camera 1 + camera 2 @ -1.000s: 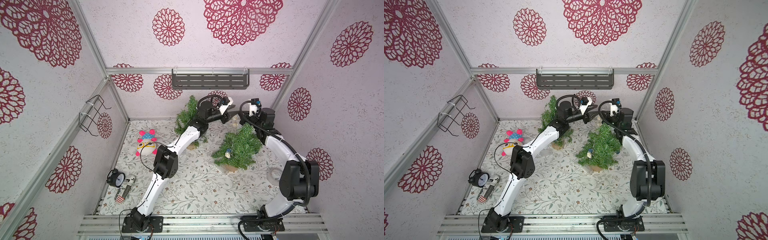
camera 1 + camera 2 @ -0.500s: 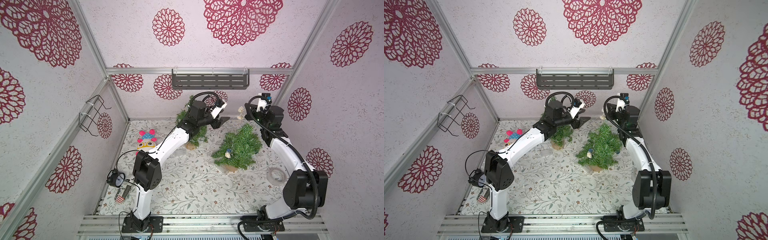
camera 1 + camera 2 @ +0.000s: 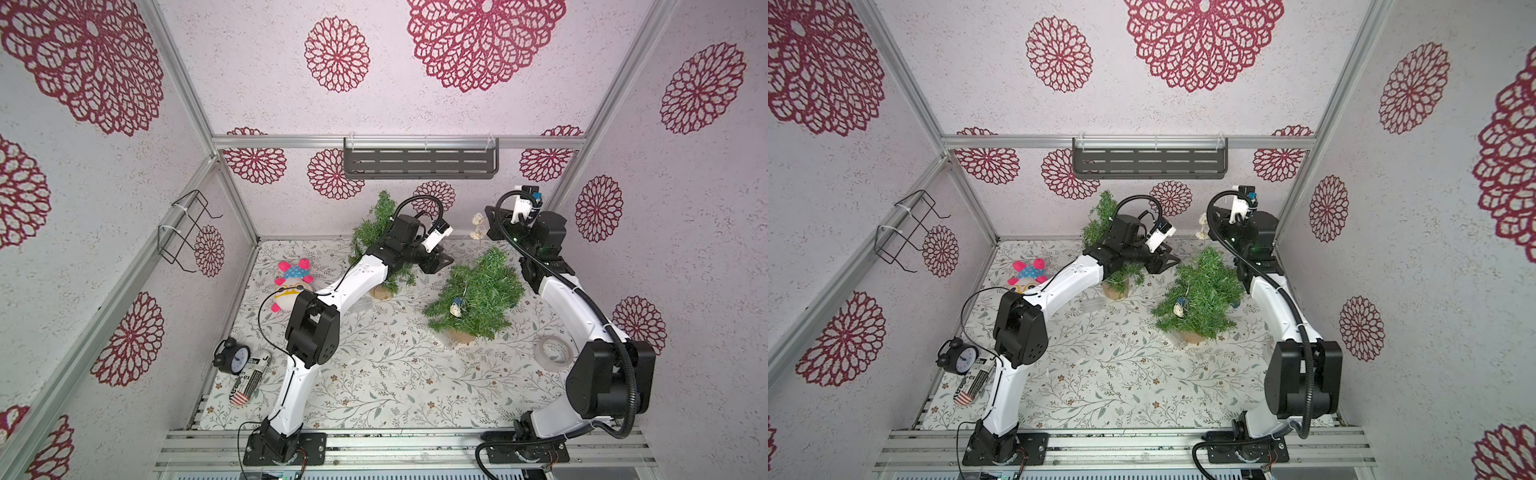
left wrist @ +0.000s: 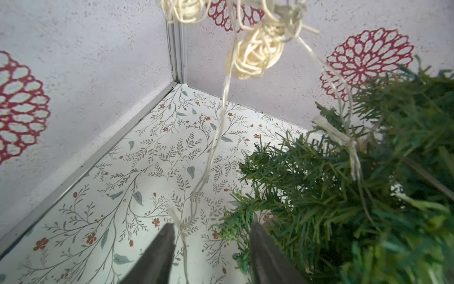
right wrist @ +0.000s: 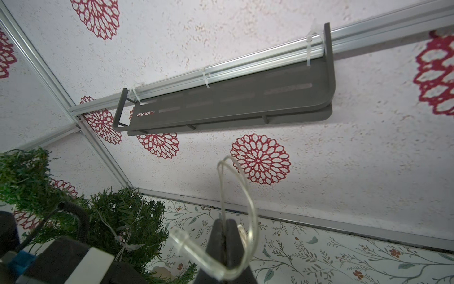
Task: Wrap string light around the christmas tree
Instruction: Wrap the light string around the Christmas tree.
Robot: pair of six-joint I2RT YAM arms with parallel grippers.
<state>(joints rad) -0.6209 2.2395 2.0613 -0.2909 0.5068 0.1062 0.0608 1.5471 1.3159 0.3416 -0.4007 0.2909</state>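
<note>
Right end effector pinches string light above the christmas tree. Left end effector, spread beside it, could snag the tree.

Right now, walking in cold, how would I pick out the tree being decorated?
Find the grey shelf on the back wall, then drop to the flowered table below its right end. The wider tree there is it: unlike the slimmer tree by the wall, it carries a small woven ball.
</note>
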